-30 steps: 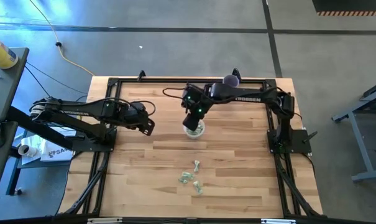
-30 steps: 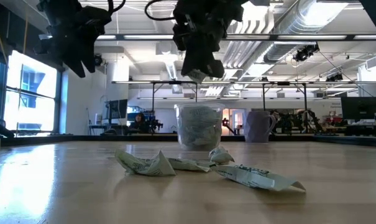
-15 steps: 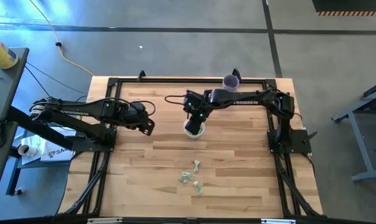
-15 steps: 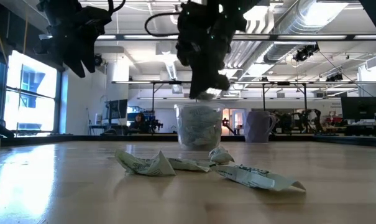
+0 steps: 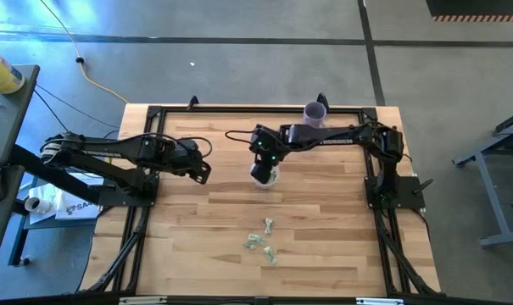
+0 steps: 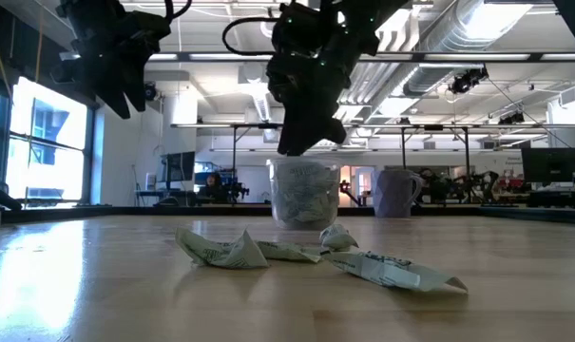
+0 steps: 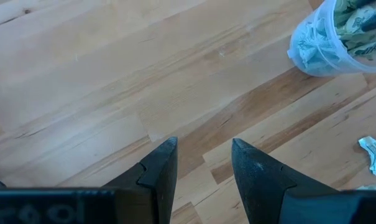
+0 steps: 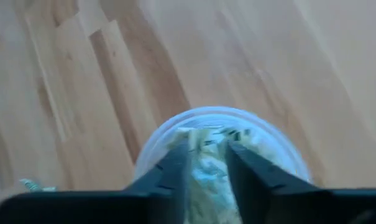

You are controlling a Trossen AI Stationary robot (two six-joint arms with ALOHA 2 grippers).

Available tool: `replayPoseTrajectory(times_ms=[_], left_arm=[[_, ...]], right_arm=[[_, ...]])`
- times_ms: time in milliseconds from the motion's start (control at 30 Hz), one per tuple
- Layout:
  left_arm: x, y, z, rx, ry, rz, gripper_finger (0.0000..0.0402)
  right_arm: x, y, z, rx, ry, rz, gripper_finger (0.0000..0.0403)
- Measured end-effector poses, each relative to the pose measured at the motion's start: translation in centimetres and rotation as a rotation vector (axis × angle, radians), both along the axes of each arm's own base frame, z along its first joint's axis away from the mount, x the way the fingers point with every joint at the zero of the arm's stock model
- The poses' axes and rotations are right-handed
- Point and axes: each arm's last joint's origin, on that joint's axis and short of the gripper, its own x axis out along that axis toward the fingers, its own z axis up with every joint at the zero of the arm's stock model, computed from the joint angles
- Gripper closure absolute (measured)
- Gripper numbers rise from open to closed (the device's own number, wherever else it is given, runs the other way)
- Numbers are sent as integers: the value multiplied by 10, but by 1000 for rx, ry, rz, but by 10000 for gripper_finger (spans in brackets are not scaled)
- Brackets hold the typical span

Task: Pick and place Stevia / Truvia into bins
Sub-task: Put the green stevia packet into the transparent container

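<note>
We're right over the clear cup point(image 5: 265, 175) mid-bench with the right gripper point(image 6: 304, 142), jaws parted a little, and whether they pinch a packet we cannot tell. The cup's already stuffed with Stevia packets point(image 8: 207, 163). Three or four loose packets point(image 5: 261, 241) lie nearer the front edge: light, crinkly paper, best pinched at a raised fold. Left gripper point(image 7: 201, 163) waits by the left edge, released. Purple cup point(image 5: 315, 112) sits at the back edge; plenty of open wood around
</note>
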Motion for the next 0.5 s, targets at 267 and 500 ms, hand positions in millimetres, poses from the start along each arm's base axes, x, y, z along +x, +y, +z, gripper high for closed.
replayPoseTrajectory(times_ms=[267,500], left_arm=[[-2,0,-1,4,19,1,218],[-2,0,-1,16,24,1,218]], right_arm=[[-19,2,35,-171,56,103,215],[-13,1,20,-196,108,121,298]])
